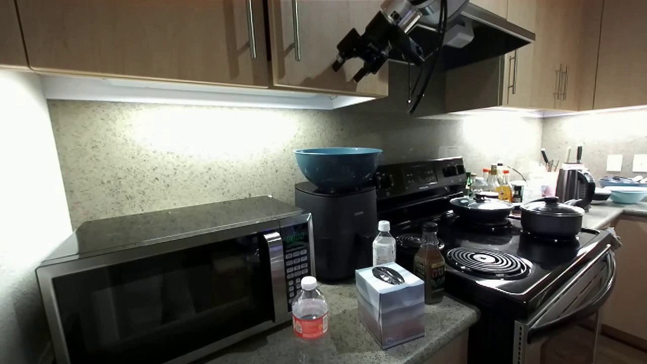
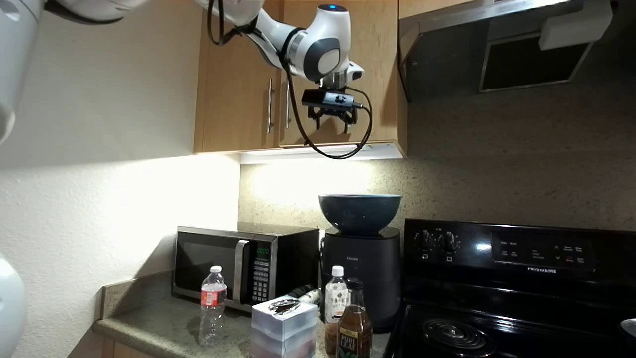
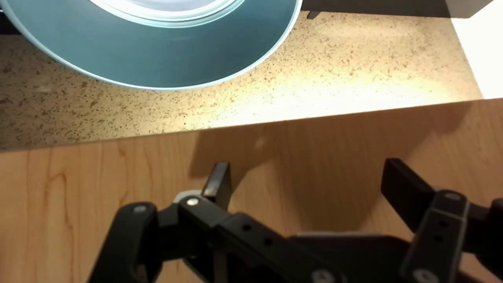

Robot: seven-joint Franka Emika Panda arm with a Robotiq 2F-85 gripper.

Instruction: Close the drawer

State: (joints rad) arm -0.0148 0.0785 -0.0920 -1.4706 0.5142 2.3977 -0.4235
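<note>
So your claw (image 2: 332,125) was spread wide with nothing in it, pointing down right in front of the cabinet door (image 1: 323,35), the one nearer the range hood (image 2: 502,57). Couldn't tell if the two actually touched. That door, with its slim bar handle (image 1: 296,31), still looked slightly ajar next to the neighbouring door (image 1: 141,38), so I'd guess you were on the last bit of the push. Next move, I reckon, called for a gentle nudge to shut the gap that was left, then backing off without hooking the handle.

Counting outward: below the claw, one blue bowl (image 1: 338,167) on one air fryer (image 1: 336,232). On the bench (image 1: 452,318), one microwave (image 1: 172,293), one tissue box (image 1: 391,308) and three bottles nearby: red-labelled bottle (image 1: 310,323), white-labelled bottle (image 2: 337,298), Pure Leaf tea bottle (image 2: 354,323). At least two lidded pots (image 1: 551,222) sat on the one range (image 1: 546,260).
</note>
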